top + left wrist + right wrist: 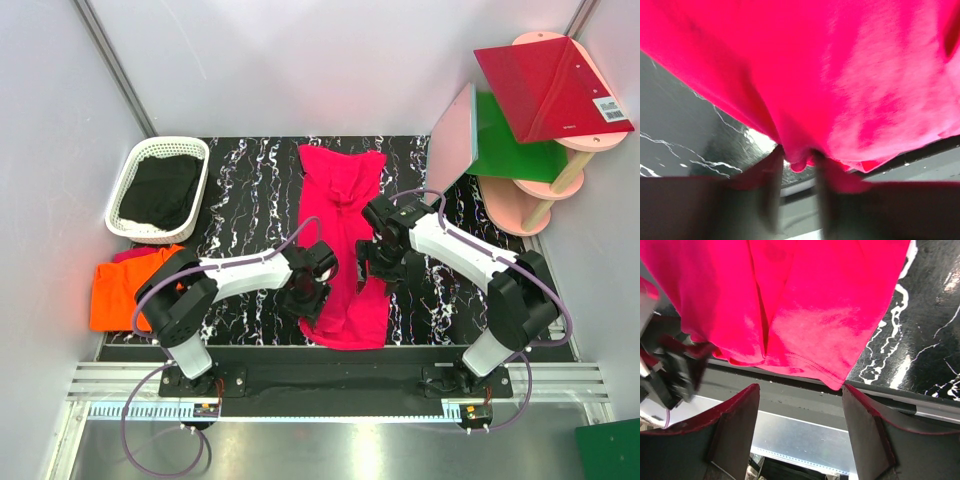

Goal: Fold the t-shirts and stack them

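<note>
A hot pink t-shirt (345,230) lies lengthwise down the middle of the black marbled table, its near hem hanging over the front edge. My left gripper (305,300) is at the shirt's near left edge. In the left wrist view its blurred fingers (772,175) are open, with a fold of the pink cloth (840,75) between the tips (797,155). My right gripper (385,270) hovers over the shirt's right side; it stands open (801,390) just short of the hem (805,305), with nothing between its fingers. An orange t-shirt (120,295) lies folded at the near left.
A white basket (140,150) holding black cloth sits at the back left. Red (550,85) and green (510,140) stiff panels and a pink one (455,140) lean on a pink stand at the back right. The table's metal front rail (320,385) runs below the hem.
</note>
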Motion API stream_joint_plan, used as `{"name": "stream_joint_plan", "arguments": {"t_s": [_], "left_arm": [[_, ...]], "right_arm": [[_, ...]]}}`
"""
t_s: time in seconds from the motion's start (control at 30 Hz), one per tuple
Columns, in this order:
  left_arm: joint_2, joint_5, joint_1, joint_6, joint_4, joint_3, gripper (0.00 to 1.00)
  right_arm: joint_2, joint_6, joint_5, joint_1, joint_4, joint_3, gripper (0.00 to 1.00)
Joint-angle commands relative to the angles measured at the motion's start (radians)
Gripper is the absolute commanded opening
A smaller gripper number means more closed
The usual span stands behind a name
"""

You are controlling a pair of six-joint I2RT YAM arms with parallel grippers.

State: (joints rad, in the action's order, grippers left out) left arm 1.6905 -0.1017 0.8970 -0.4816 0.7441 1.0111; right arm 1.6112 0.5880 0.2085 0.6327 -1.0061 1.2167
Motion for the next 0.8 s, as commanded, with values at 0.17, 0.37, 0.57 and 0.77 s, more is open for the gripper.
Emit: {"name": "stream_joint_plan", "arguments": {"t_s": [0.17,0.37,0.57,0.77], "left_arm": [[0.003,-0.07,0.031,-0.058,0.086,-0.083,0.7],[0.002,-0.059,0.056,-0.068,0.106,-0.105,0.64],[-0.121,-0.012,0.059,-0.061,0.22,-0.048,0.65],[-0.276,0.187,0.042,-0.058,0.314,0.188,0.71]], "right_arm": [[0.012,-0.03,0.054,0.002,0.014,0.006,0.75],[0.015,-0.033,0.045,0.004,0.014,0.004,0.75],[0.003,-0.068,-0.029,-0.001,0.008,0.049,0.75],[0.1,-0.151,-0.167,-0.053,0.03,0.188,0.74]]}}
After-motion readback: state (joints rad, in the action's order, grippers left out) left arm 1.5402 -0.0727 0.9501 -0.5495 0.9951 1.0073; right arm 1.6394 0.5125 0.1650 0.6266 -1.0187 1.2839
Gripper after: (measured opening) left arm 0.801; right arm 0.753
